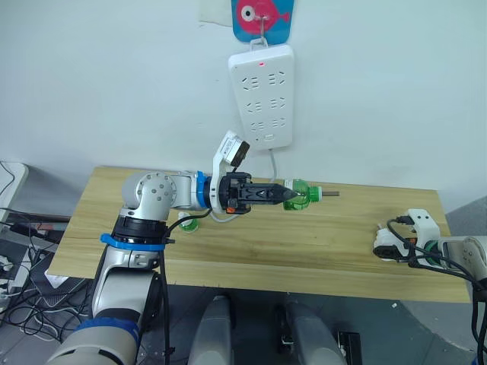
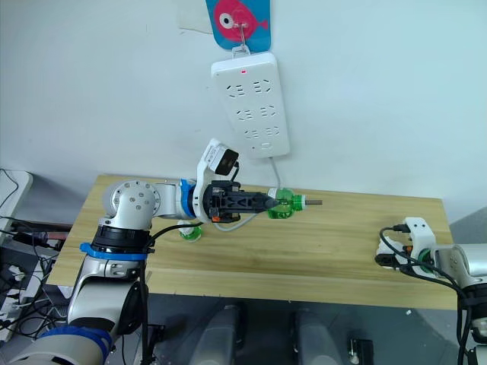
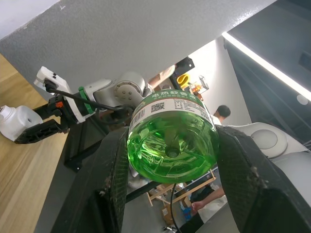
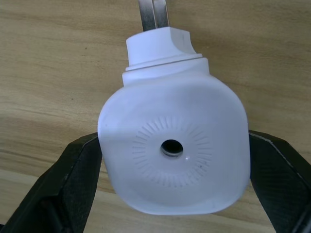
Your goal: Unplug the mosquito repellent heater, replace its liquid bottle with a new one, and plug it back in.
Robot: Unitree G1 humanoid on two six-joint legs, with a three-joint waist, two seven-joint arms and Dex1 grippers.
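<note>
1. The left gripper (image 1: 285,195) was closed on one green liquid bottle (image 1: 302,195), its two black fingers (image 3: 114,179) pressed against opposite sides of the bottle's base.
2. The right gripper (image 4: 172,160) was closed on one mosquito repellent heater (image 4: 172,150), one finger bearing on each flank of the white body.
3. Count: two green items were present, the held bottle and a second small green object (image 1: 188,223) resting on the table under the left arm; its identity could not be determined. One heater and one power strip (image 1: 262,95) were present.
4. The bottle's long axis lay roughly horizontal above the table (image 1: 304,251), with its thin wick end pointing toward the robot's right.
5. The heater (image 1: 384,245) was located near the right end of the table, low over the wood; contact with the surface could not be determined. In the right wrist view, its round top with the centre hole faced the camera and its two metal prongs (image 4: 153,14) pointed away along the tabletop.
6. The left arm was bent at the elbow, forearm extended horizontally to the robot's right over the table.
7. The right forearm entered from the right edge, low over the table.
8. The power strip hung on the wall above the table, one red indicator lit.
</note>
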